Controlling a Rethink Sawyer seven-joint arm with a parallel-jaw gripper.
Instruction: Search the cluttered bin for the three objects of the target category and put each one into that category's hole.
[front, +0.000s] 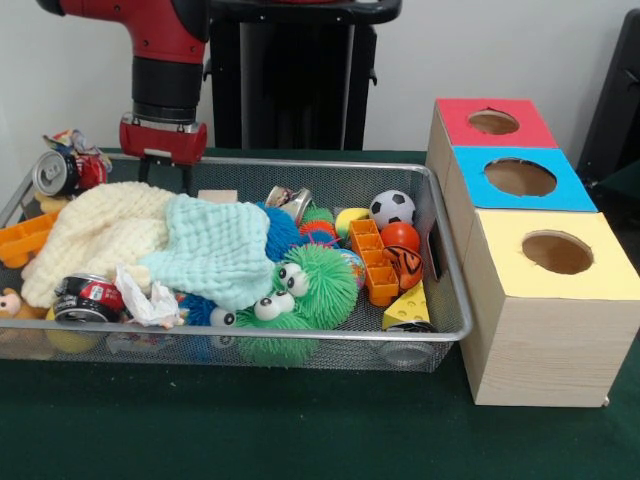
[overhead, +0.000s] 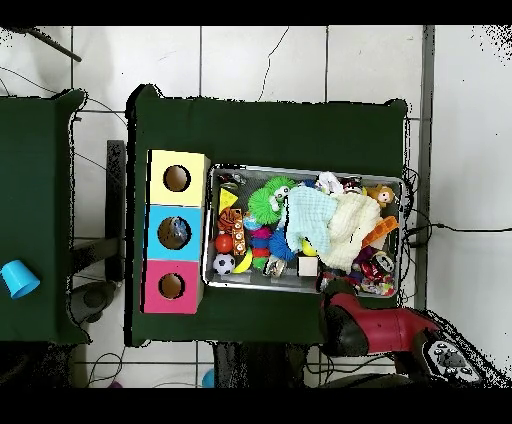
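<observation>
A table (front: 300, 440) covered in dark green cloth is seen in front of a pale wall. Most of its width is taken by the cluttered bin (front: 455, 290), a shallow wire-mesh basket with a thick metal rim. Just beside the bin's right end in the front view, three wooden boxes are set in a row, each with a round hole: a yellow-topped box (front: 555, 255) nearest the camera, a blue-topped box (front: 520, 180) behind it, and a red-topped box (front: 493, 122) at the back.

Inside the bin, a cream cloth (front: 95, 235) and a pale mint cloth (front: 220, 250) are spread over the left and middle parts. A green spiky ball (front: 315, 285) with eyes lies near the front wall, and a crushed black-and-red can (front: 85, 298) at the front left. A small soccer ball (front: 392, 208) is found toward the right.

The see-through bottles cannot be made out among the clutter.

The gripper (front: 165, 172) hangs over the bin's far rim at the left; it is open. Bare green cloth is left along the front of the table.
</observation>
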